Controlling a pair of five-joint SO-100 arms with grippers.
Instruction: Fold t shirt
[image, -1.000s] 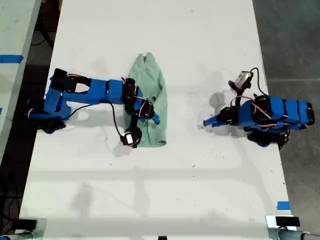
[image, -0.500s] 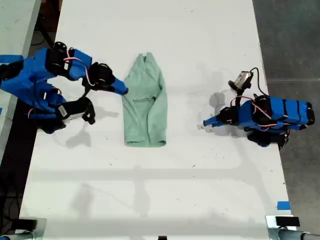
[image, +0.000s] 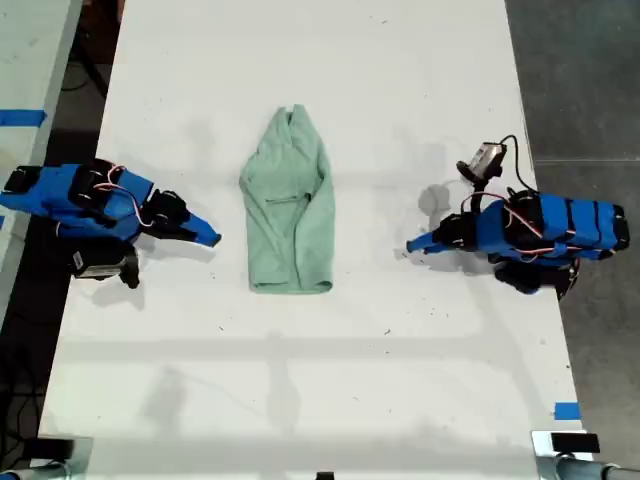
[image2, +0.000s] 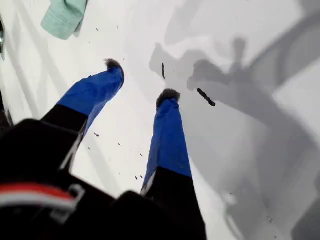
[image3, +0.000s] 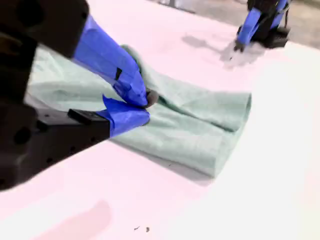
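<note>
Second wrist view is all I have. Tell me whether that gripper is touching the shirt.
Observer: No. In the exterior view my second gripper is at the exterior view's left, apart from the shirt, with bare table between them.
Operator: Report the other gripper's jaws.
Observer: My first gripper is open over bare table and holds nothing.
Operator: Describe how the shirt lies.
Observer: It lies flat as a long strip, with its narrow end toward the exterior view's top and its wide hem toward the bottom.
</note>
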